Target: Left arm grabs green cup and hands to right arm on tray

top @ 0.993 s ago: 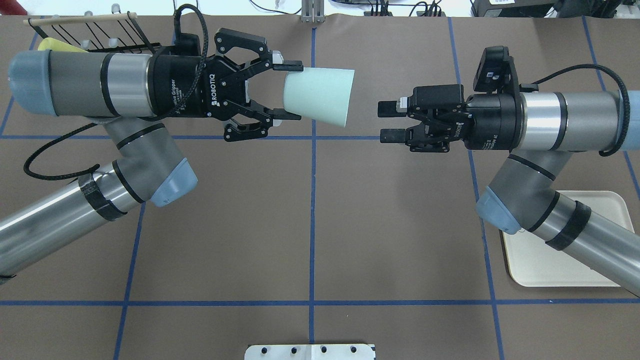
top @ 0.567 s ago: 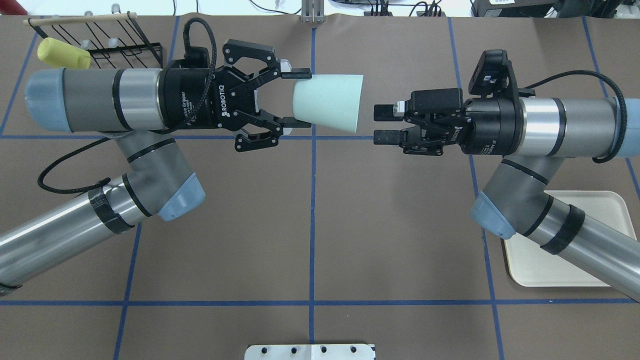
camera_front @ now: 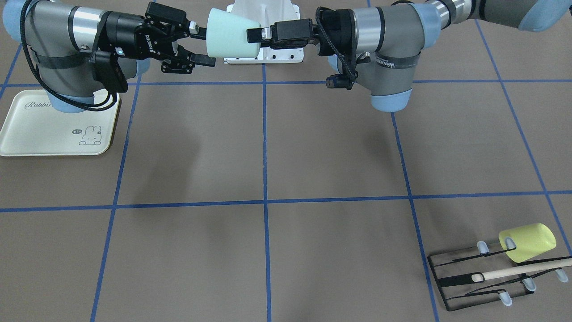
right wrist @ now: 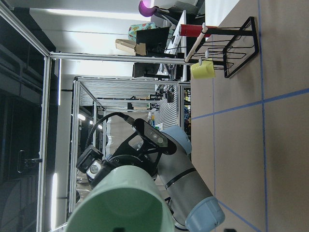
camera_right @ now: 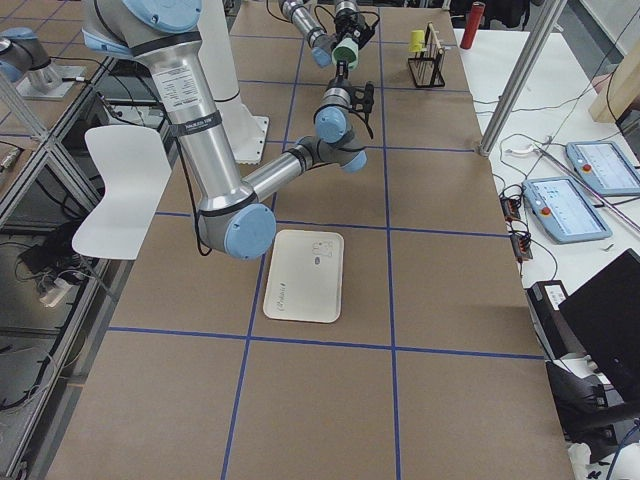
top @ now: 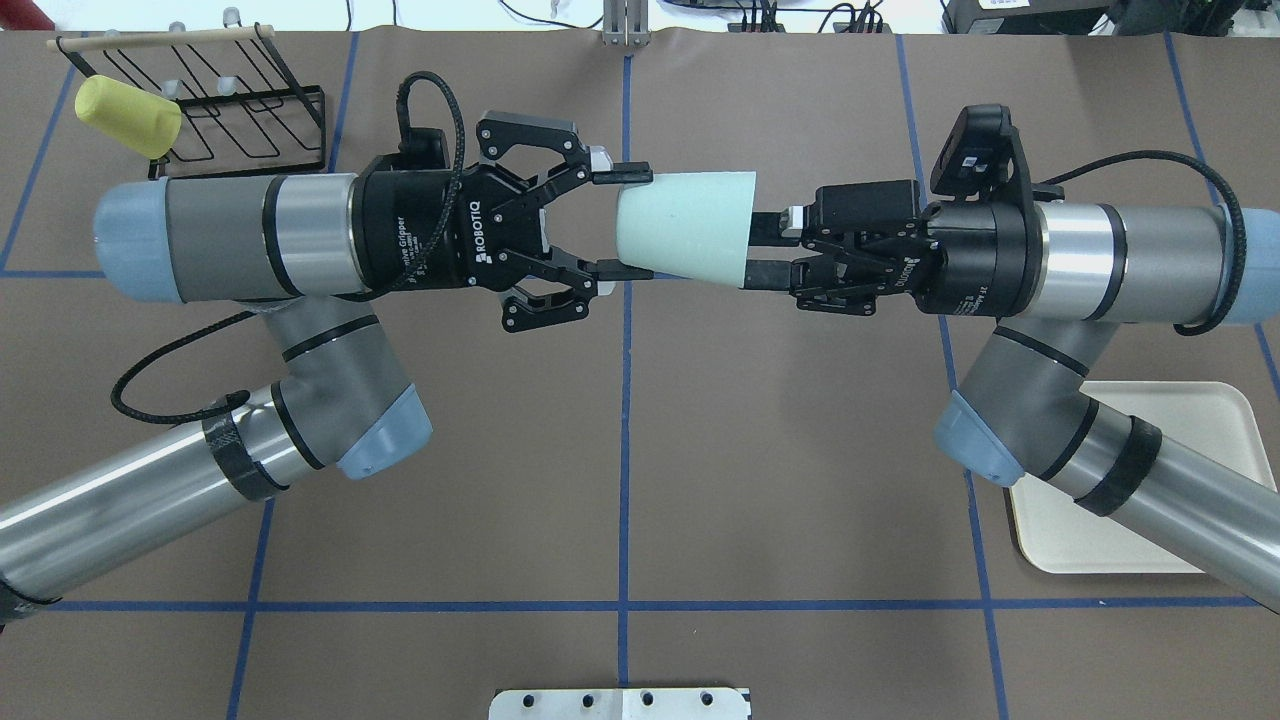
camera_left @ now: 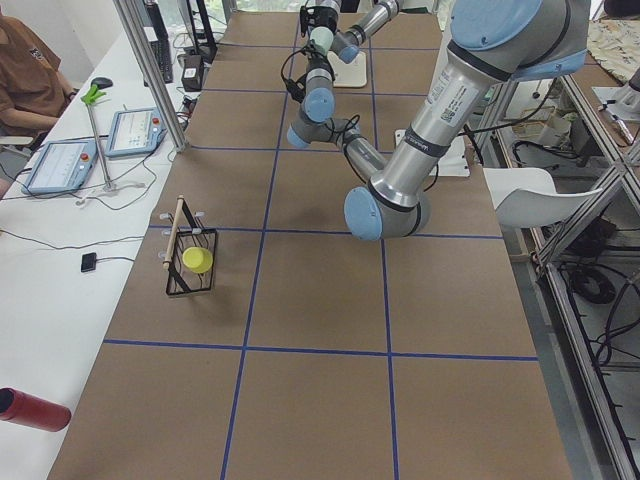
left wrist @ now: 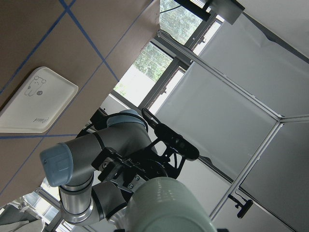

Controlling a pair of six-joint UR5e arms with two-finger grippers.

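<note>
Overhead exterior: pale mint cup (top: pixel 685 228), horizontal, base pinched by left gripper (top: pixel 622 222); right gripper (top: pixel 765 248) parted at its rim.

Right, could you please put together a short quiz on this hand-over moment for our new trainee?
1. True or false: the green cup is resting on the tray.
2. Which gripper clamps the cup's narrow base? A) the left gripper B) the right gripper C) neither
3. Which object is on the black wire rack?

Key
1. False. It is held in the air, lying sideways, with its mouth toward the right gripper.
2. A.
3. The yellow-green cup.
</note>
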